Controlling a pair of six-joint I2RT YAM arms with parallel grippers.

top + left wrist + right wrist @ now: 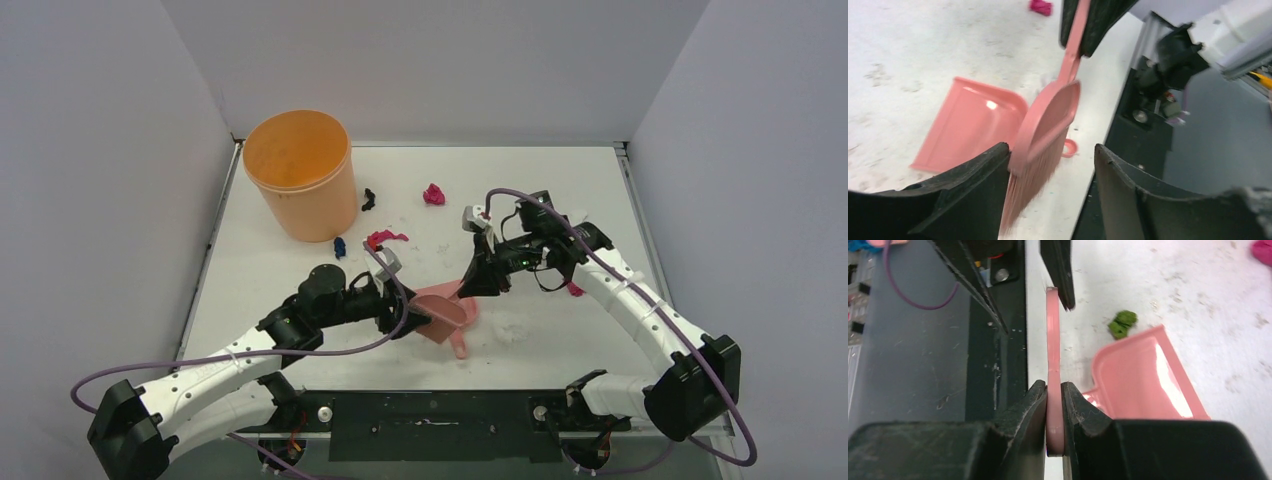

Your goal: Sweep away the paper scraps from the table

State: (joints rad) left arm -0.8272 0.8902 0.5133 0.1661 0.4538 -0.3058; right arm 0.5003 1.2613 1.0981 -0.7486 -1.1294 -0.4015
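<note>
Close to the near edge of the white surface (pixel 560 190), the pink dustpan (pixel 448 310) is lying flat with its handle pointing toward the arm bases. In both wrist views its tray is showing only glossy pink plastic and a spot of glare.

The left claw (pixel 405 318) is standing released beside it, its black fingers (pixel 973 195) spread well apart. The bristle head of the pink hand brush (pixel 1048 120) is hanging between them, close against the inner face of one finger. The right claw (pixel 1054 387) is grasping the brush by its thin handle, pinching it flat between the pads and holding it tilted above the near side of the dustpan.

The paper scraps are all lying on the surface. A green scrap (pixel 1123 323) is sitting just beside a corner of the dustpan. White crumbs (pixel 510 330) are lying to its right, and a small magenta scrap (pixel 575 290) is resting beside the right forearm.

Farther out, a flat magenta scrap (pixel 385 238) and a dark blue scrap (pixel 340 247) are lying near the foot of the orange bucket (pixel 310 205). Beyond them are a black scrap (pixel 369 199) and a crumpled magenta scrap (pixel 433 194).

The bucket is standing upright at the far left with its mouth open. From above, its inside is showing only orange wall and floor.
</note>
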